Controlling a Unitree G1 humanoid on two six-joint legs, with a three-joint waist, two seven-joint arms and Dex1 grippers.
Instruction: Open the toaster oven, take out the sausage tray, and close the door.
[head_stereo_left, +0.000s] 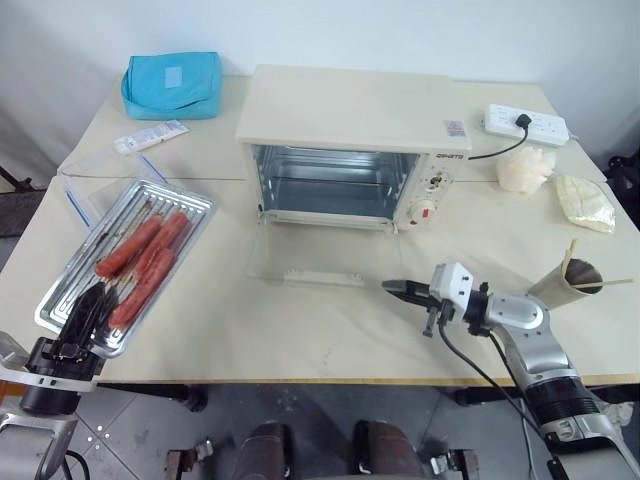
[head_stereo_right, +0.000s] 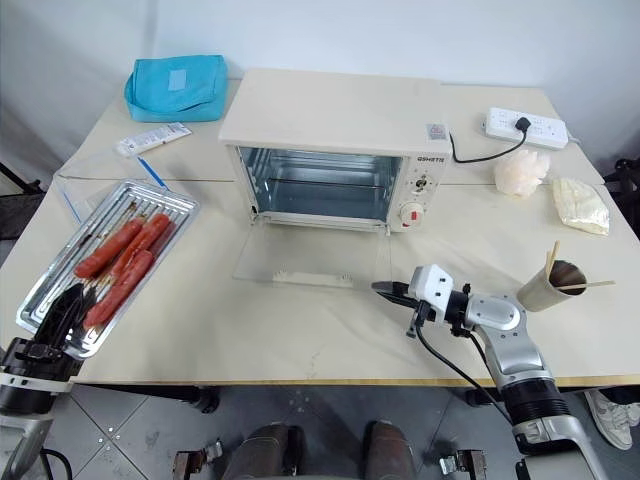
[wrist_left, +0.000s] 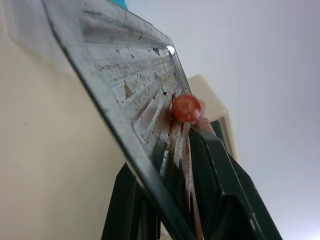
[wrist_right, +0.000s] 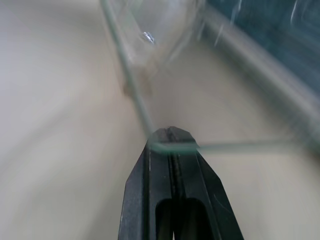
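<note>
Far left above the beige surface (head_stereo_left: 300, 330): shiny silver ridged sausage tray (head_stereo_left: 180, 205) with red-brown sausages (head_stereo_left: 140, 262), held up near the near left edge, out of the oven and well apart from it. Gripped at its near rim by the left end effector (head_stereo_left: 85, 308), one black finger above the rim and one below. Behind the tray, a clear plastic box (head_stereo_left: 90, 180); farther back, a teal pouch (head_stereo_left: 172, 85). At centre, cream-white boxy toaster oven (head_stereo_left: 350, 110), cavity bare, its clear glass door (head_stereo_left: 315, 258) dropped flat onto the surface. Just right of the door's near corner, right end effector (head_stereo_left: 400, 289) pinched fully together, holding nothing, tips at the glass edge. Far right: paper cup (head_stereo_left: 565, 283), white power strip (head_stereo_left: 525, 123).
</note>
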